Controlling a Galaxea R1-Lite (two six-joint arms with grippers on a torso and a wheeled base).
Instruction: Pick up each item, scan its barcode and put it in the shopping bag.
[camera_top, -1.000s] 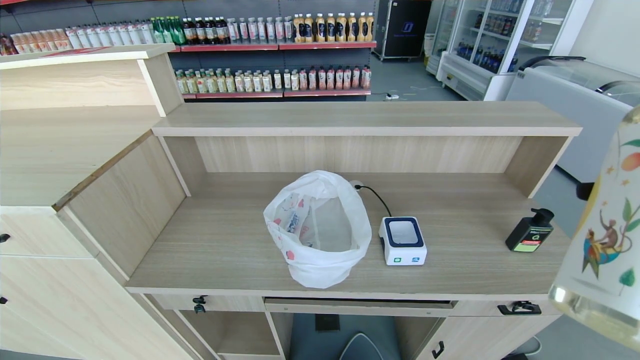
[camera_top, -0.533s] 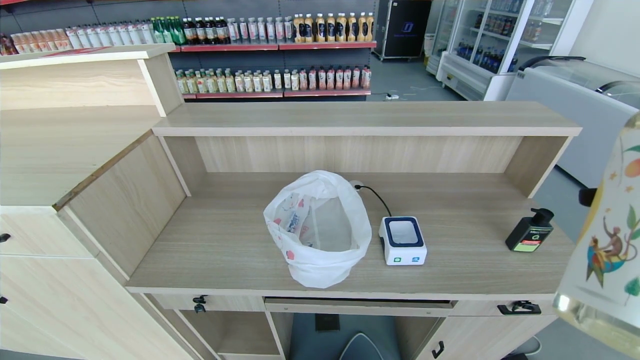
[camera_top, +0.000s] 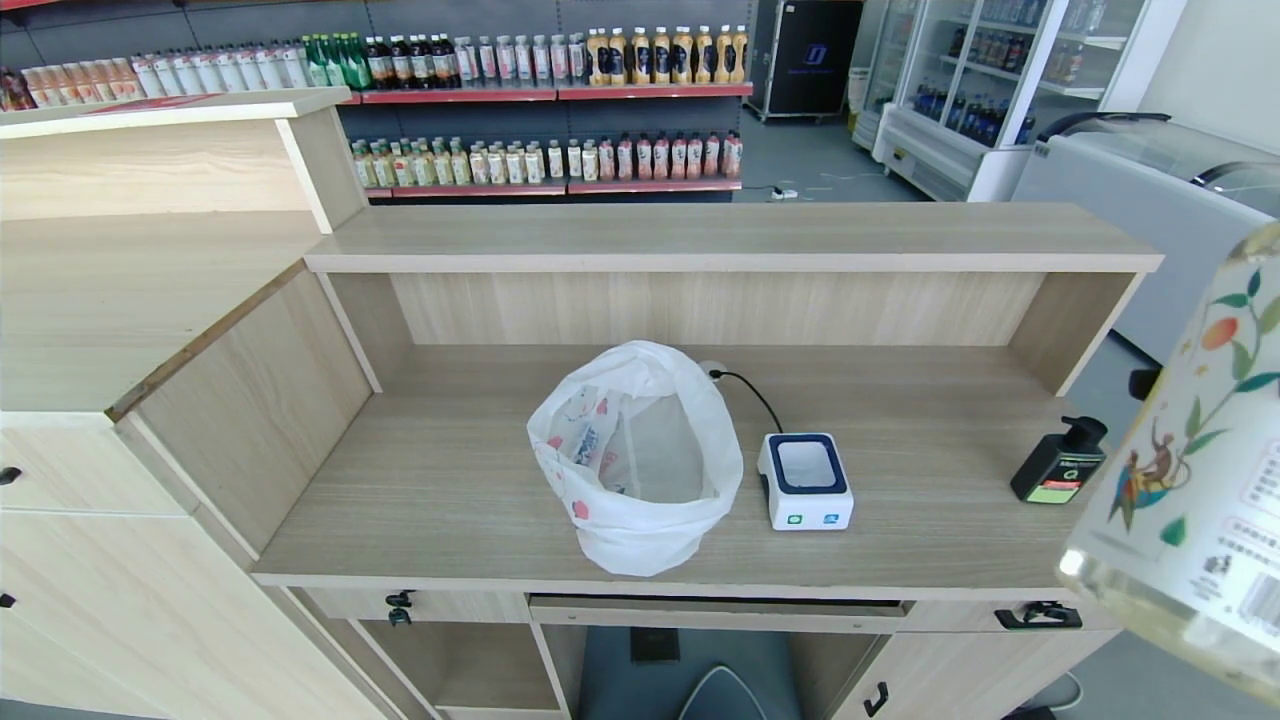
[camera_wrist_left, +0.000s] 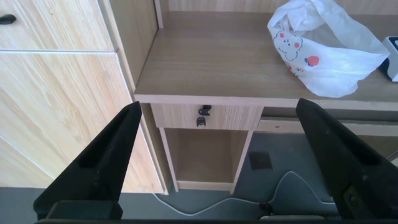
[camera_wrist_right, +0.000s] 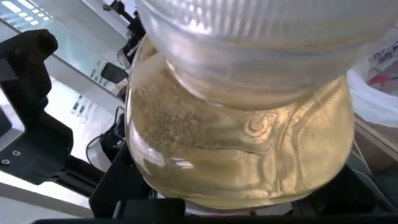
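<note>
Though apart from the bag (camera_top: 640, 545), bottle (camera_top: 1190, 470) (pale liquid) between right jaws

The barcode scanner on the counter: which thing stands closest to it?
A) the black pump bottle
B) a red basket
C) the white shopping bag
C: the barcode scanner sits right beside the white shopping bag, while the black pump bottle stands far off on its other side.

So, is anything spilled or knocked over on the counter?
No, nothing stands out. The bag stands open, the scanner sits flat beside it, and the pump bottle is upright at the right. The drink bottle held up on the right leans, but no leak shows.
</note>
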